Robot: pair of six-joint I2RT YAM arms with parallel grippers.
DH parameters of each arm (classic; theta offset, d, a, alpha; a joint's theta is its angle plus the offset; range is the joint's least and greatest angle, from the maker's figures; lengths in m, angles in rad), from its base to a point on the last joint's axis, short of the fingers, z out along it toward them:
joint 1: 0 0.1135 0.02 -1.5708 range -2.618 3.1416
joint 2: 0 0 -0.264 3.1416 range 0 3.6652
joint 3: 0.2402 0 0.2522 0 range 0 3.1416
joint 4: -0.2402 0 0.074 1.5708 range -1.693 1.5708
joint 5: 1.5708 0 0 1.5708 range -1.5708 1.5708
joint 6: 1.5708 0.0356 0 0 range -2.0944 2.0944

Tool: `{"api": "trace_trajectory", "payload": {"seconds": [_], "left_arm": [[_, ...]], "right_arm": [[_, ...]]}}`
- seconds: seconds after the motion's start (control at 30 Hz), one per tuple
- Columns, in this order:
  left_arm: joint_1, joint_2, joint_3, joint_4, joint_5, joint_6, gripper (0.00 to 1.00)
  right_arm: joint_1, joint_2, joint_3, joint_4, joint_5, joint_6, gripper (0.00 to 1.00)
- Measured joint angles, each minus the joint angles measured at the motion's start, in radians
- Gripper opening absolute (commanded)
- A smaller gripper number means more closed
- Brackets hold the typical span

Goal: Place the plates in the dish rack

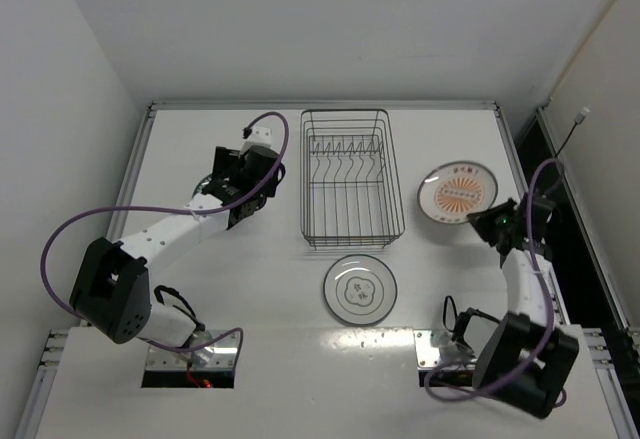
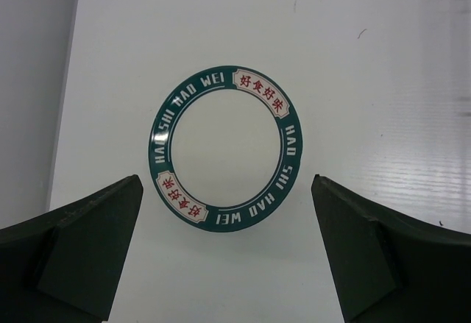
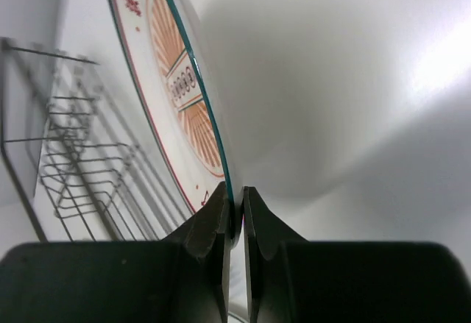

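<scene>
The dish rack (image 1: 352,177) stands at the middle of the table (image 1: 250,279), towards its far side. The first plate (image 1: 360,289) lies just near of it and the second plate (image 1: 457,192) just to its right. The right gripper (image 1: 490,221) is clamped on the second plate's near-right rim. Well left of the rack, the third plate (image 2: 224,146) lies flat beneath the spread left gripper (image 2: 226,182).

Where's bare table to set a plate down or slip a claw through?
Free: table between left arm and dark-rimmed plate; also between that plate and right arm. Crowded: right claw pinches orange plate beside dish rack; left claw over green-rimmed plate.
</scene>
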State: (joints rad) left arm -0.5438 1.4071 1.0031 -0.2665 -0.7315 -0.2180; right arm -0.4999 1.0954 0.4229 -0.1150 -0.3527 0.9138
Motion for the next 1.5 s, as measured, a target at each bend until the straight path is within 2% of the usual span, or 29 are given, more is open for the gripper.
{"api": "trace_trajectory", "payload": {"seconds": [0.13, 0.3, 0.43, 0.6, 0.8, 1.33, 1.43, 1.47, 1.5], "left_arm": [[0.0, 0.0, 0.0, -0.001, 0.003, 0.0, 0.99], [0.0, 0.0, 0.0, -0.001, 0.005, 0.0, 0.99], [0.0, 0.0, 0.0, -0.001, 0.006, 0.0, 0.99], [0.0, 0.0, 0.0, -0.001, 0.006, 0.0, 0.99], [0.0, 0.0, 0.0, -0.001, 0.005, 0.0, 0.99], [0.0, 0.0, 0.0, -0.001, 0.005, 0.005, 0.99], [0.0, 0.0, 0.0, -0.001, 0.005, 0.005, 0.99], [0.0, 0.0, 0.0, 0.0, 0.005, 0.005, 0.99], [0.0, 0.0, 0.0, -0.001, 0.005, 0.005, 0.99]], "right_arm": [[0.144, -0.163, 0.225, -0.145, 0.22, -0.09, 0.0], [0.426, -0.185, 0.439, -0.183, 0.478, -0.162, 0.0], [0.647, -0.073, 0.559, -0.241, 0.695, -0.215, 0.0], [0.804, 0.2, 0.749, -0.327, 0.931, -0.284, 0.0], [0.869, 0.38, 0.859, -0.366, 1.059, -0.338, 0.0], [0.993, 0.55, 0.93, -0.37, 1.163, -0.347, 0.0], [1.012, 0.618, 0.988, -0.391, 1.194, -0.349, 0.05], [1.014, 0.639, 1.011, -0.397, 1.203, -0.351, 0.12], [1.016, 0.658, 1.033, -0.406, 1.208, -0.353, 0.13]]}}
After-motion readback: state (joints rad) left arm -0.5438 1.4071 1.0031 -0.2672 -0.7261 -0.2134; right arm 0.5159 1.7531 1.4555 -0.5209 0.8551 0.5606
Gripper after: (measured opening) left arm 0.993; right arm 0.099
